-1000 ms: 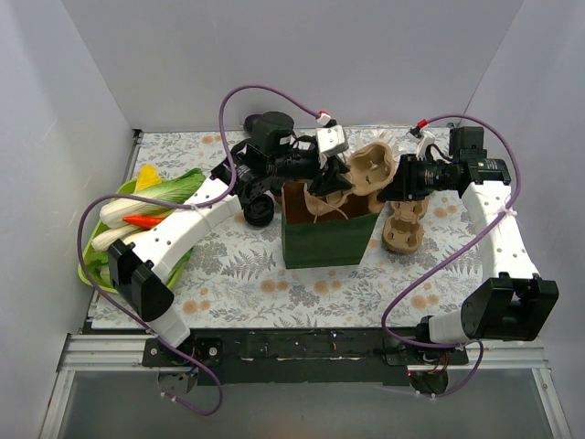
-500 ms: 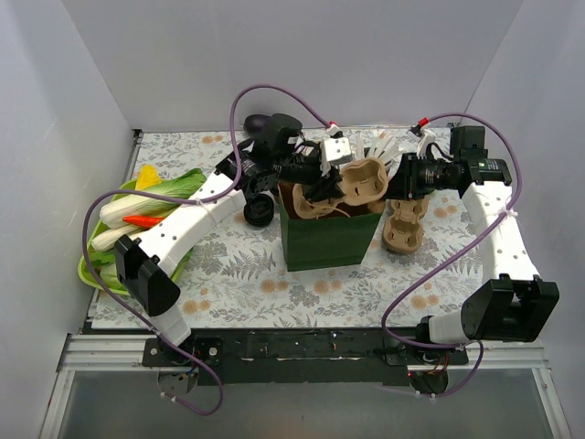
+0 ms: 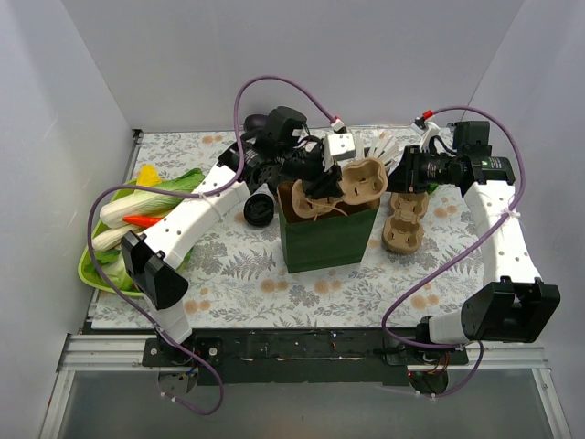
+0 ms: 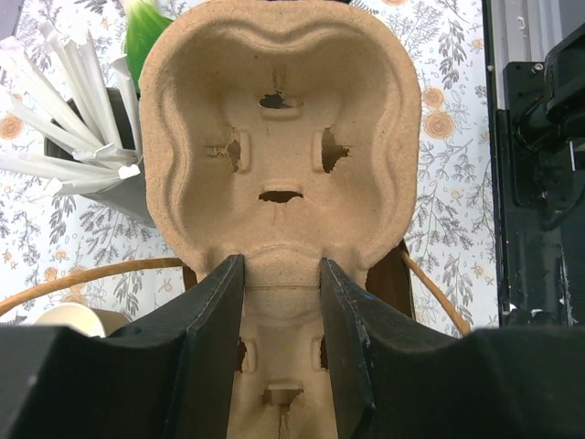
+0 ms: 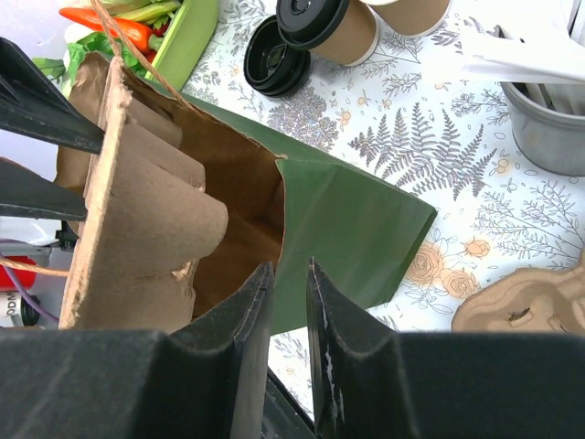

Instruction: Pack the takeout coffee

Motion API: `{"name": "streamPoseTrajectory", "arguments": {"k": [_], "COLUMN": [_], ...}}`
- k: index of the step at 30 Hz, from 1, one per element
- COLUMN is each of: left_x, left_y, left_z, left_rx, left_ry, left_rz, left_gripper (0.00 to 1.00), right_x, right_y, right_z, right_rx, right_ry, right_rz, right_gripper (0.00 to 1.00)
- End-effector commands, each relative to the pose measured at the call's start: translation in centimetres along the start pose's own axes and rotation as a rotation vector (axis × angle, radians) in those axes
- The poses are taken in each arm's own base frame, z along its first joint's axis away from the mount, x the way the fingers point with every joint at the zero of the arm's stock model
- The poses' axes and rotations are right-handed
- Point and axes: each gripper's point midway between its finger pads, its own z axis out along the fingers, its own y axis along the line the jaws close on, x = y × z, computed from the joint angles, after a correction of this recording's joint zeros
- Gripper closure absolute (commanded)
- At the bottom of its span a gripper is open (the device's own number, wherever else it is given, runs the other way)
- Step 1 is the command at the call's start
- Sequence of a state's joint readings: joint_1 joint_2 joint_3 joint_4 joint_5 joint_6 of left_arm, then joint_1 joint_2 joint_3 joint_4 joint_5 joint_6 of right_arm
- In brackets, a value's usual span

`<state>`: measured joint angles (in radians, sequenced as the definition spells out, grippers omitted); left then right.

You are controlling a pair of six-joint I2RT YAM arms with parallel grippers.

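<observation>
- Cup carrier in the left claw: moulded paper pulp, tan, rough, matt.
- Green bag at the right claw's tips: matt paper, brown inside.
- Takeout coffee beyond that claw: paper cup, glossy black plastic lid.

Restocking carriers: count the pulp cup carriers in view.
2. One pulp carrier is clamped in the left gripper at the green bag's mouth; the second carrier lies on the table right of the bag, possibly a stack.

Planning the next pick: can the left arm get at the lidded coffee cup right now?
Probably not yet. The left gripper is clamped on the cardboard carrier over the green bag, so it is busy. The coffee cup itself sits in the open beside the loose lids.
</observation>
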<state>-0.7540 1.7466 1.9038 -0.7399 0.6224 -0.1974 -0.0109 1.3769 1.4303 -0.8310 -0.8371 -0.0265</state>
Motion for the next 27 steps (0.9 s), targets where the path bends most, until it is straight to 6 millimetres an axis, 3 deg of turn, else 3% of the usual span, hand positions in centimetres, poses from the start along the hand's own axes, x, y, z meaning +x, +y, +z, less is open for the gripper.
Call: {"name": "streamPoseTrajectory", "arguments": {"k": [1, 7, 10, 21, 27], "left_x": [-1.5, -1.0, -1.8, -2.9, -1.7], "left_y": [-0.8, -1.4, -1.5, -3.5, -3.1], "left_z": [-1.1, -0.9, -1.4, -3.0, -2.4], "left_rx": [0.047, 0.078, 0.069, 0.083, 0.086], "left_ry": [-0.027, 0.002, -0.019, -0.136, -0.063], "left_rz": [0.037, -0.017, -0.01, 0.079, 0.012], "left_gripper": [1.0, 1.0, 1.0, 1.0, 1.0], "right_x": [-1.8, -1.7, -1.6, -1.0, -0.7], "right_y": [0.8, 0.5, 0.5, 0.4, 0.3], "right_z": [-0.1, 0.5, 0.6, 0.6, 0.6], "right_rx": [-0.019, -0.034, -0.044, -0.039, -0.031], "right_ry": [-0.051, -0.039, -0.035, -0.028, -0.024], "right_rz": [-0.029, -0.011, 0.001, 0.008, 0.002], "right_gripper": [0.71, 0.69, 0.64, 0.63, 0.64]}}
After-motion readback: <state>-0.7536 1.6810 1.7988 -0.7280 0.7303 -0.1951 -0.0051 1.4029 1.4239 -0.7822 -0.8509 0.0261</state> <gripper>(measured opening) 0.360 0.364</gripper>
